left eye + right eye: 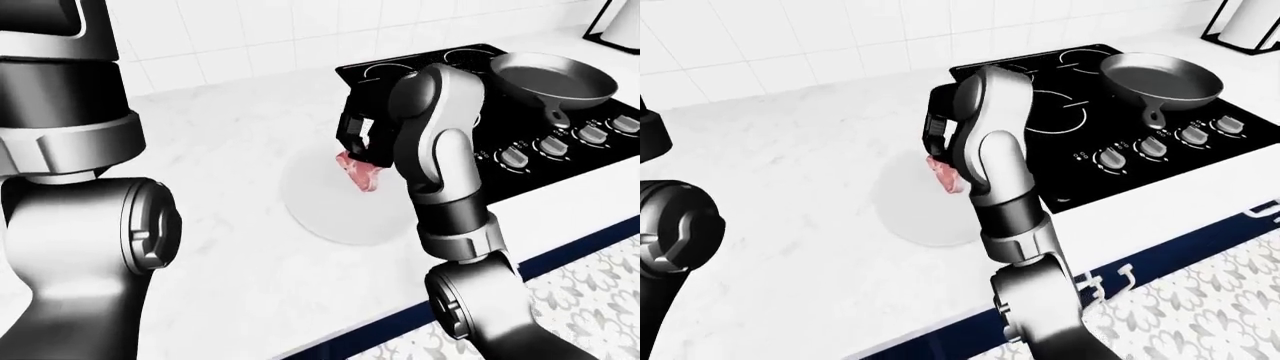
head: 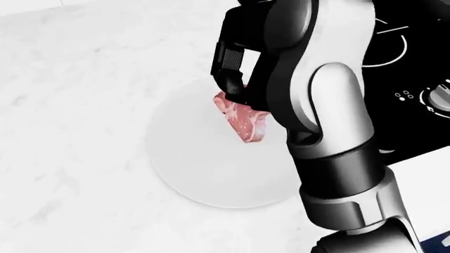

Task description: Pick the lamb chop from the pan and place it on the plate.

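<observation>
Currently: chop (image 2: 242,120), held above the plate (image 2: 190,174) near its upper right in the head view, hanging edge-down, likely poised for release onto it. Right hand (image 2: 236,84): fingers closed on the chop's upper edge. Pan (image 1: 552,79): empty on the stove (image 1: 480,112), well apart; left hand not seen.

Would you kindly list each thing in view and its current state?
lamb chop: held above the plate, hanging down
right hand: shut on the lamb chop
plate: empty, on the counter
pan: empty, on the stove
stove knobs: setting unreadable
</observation>
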Controlling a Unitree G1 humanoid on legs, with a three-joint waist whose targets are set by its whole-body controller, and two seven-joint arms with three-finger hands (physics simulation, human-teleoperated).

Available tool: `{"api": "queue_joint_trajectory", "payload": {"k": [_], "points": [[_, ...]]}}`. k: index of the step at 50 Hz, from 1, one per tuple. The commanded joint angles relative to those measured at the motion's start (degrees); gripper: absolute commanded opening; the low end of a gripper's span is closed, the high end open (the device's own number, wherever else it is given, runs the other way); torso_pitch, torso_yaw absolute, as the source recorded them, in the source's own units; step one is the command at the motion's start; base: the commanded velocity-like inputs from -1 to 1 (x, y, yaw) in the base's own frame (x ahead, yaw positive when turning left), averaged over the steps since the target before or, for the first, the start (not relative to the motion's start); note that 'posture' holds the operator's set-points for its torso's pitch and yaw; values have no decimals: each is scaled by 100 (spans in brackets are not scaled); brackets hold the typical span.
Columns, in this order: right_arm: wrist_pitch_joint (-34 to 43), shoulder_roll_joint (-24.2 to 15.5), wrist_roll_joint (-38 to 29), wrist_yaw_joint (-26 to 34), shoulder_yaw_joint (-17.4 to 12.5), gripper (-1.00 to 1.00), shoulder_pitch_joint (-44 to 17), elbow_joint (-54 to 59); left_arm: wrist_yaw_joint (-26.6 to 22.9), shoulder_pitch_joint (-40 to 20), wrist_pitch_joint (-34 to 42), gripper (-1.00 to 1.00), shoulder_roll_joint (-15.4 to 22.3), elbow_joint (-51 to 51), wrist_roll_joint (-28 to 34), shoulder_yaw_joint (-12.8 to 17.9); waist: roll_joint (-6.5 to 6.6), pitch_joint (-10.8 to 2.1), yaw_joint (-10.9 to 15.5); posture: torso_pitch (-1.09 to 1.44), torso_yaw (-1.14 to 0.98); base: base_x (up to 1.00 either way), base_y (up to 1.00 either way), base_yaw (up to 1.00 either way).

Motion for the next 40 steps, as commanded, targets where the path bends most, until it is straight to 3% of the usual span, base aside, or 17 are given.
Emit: {"api": "queue_joint_trajectory", "payload": {"k": [1,8,36,37,38,40], "points": [[-36,-40,-53,-191,-92,-100,-235,-64,58,-218,-230,100,67,-76,19,39,25,-193,-4,0,0,0,0,0],[-113,12,-36,-524,-67,-100,-132,221,92,-222,-251,100,75,-49,-7,33,34,-209,-1,0,0,0,0,0],[-110,315,-19,-903,58,-100,218,327,72,-96,-67,100,-51,-324,-17,-15,11,-237,9,0,0,0,0,0],[-107,303,-22,-904,53,-28,196,357,72,-81,-80,100,-47,-319,-16,-13,11,-237,10,0,0,0,0,0],[-105,304,-10,-920,43,100,187,373,73,-72,-85,100,-43,-320,-16,-7,11,-239,8,0,0,0,0,0],[-99,293,-12,-913,47,100,173,384,74,-66,-80,100,-42,-329,-16,-6,13,-237,10,0,0,0,0,0]]}}
